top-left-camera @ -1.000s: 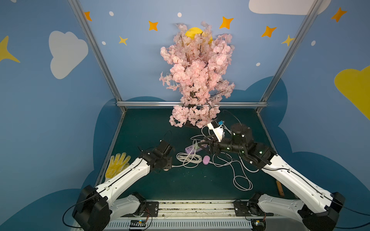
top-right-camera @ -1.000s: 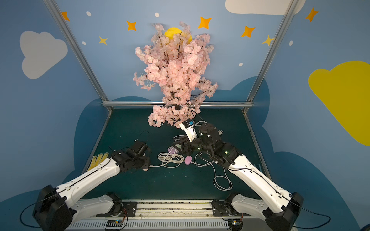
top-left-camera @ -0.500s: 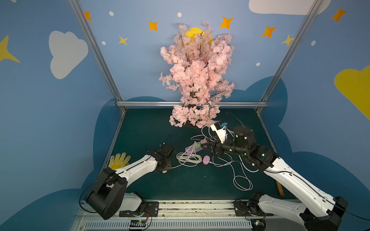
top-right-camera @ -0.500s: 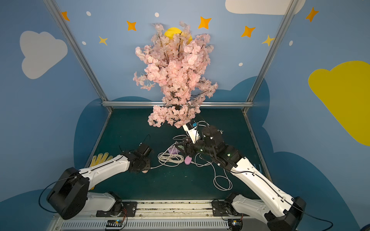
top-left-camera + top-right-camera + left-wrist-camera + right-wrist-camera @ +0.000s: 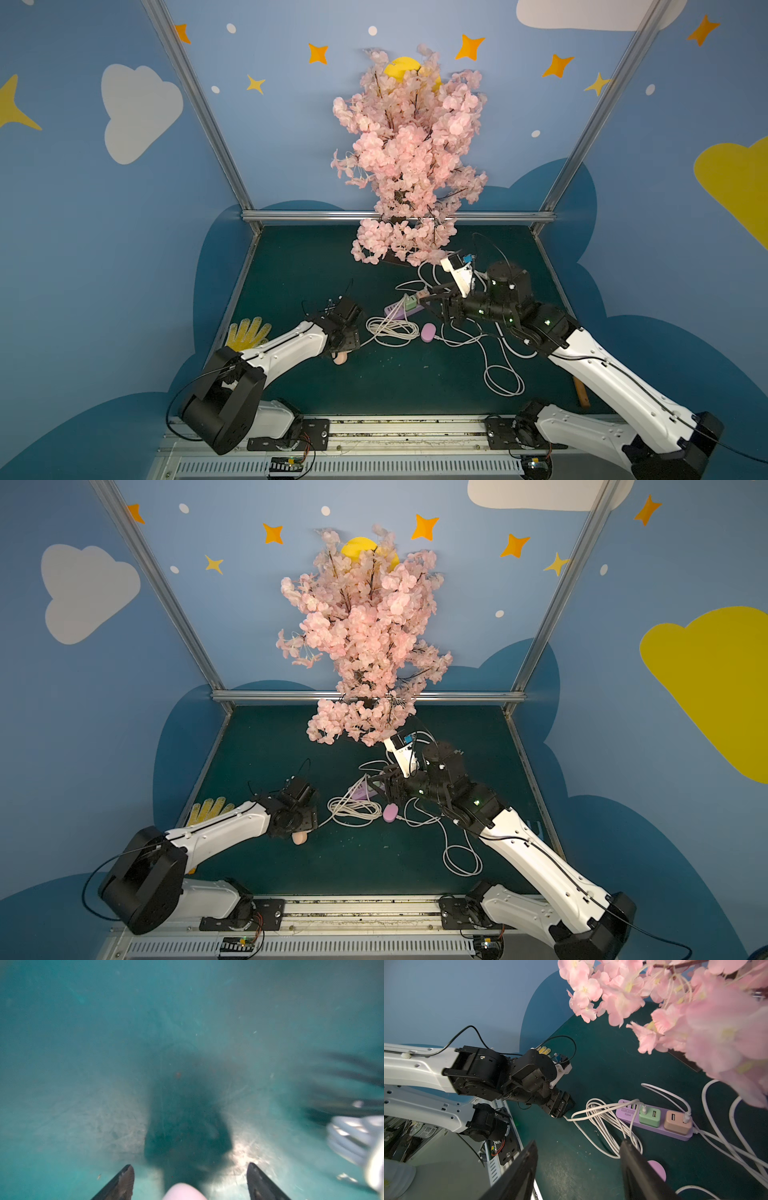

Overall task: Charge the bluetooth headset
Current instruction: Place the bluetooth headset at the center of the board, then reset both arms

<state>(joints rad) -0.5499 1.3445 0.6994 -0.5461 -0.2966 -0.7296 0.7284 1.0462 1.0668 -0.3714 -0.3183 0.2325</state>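
The left tool [image 5: 190, 1166] hangs low over the green table [image 5: 316, 270], fingers apart. The pale pink headset [image 5: 184, 1191] lies between them with a gap on each side. A white cable [image 5: 600, 1124] runs from that tool's tip to a coil beside the lilac power strip [image 5: 627, 1113]. The right tool [image 5: 579, 1142] hovers near the coil, spread and empty
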